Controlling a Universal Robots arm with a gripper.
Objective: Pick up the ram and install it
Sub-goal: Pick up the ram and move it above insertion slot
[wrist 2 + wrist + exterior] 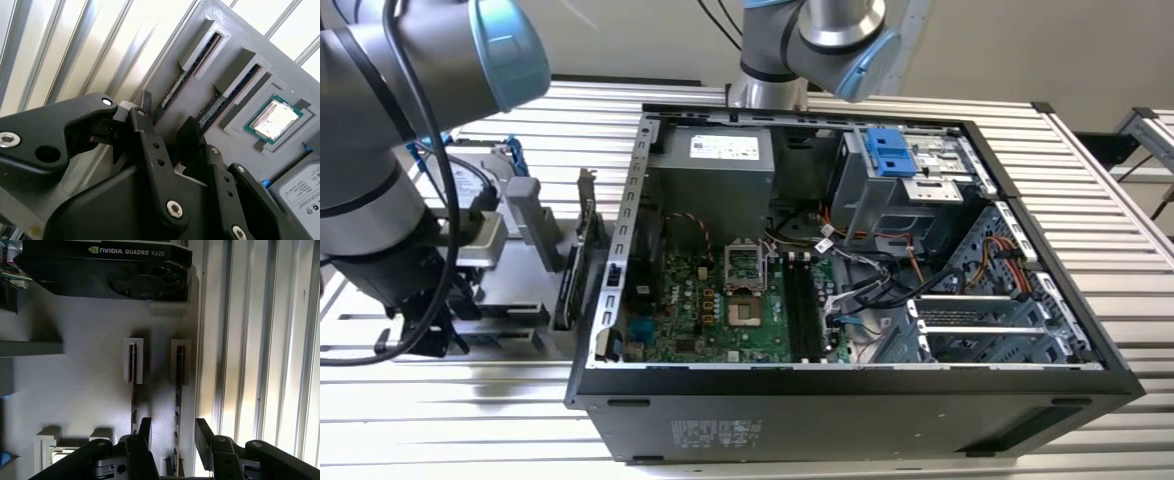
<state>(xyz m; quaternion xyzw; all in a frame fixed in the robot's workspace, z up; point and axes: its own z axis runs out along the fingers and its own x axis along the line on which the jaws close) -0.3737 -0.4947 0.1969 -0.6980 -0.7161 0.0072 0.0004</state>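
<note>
Slatted metal table (260,340) carries a grey holder (90,390). Nearest, the gripper (174,437) has its fingers apart on both sides of the ram (178,390), standing edge-on in a slot, its near end hidden. Farther, a graphics card (125,280) is cut off.

In the exterior view, your open computer case (854,410) lies across the centre and right of the frame on the slatted tabletop (1121,200). Inside it, the motherboard (707,300) sits at lower left. The power supply (720,170) is behind it towards the top, and the drive cage (894,190) is at upper right. A parts holder (507,295) sits just beside the case at the frame's left, with your arm (387,150) over it. In the first wrist view, the ram (177,385) stands in one holder slot between the parted fingers (202,434). A second stick (133,390) stands in the neighbouring slot alongside.
</note>
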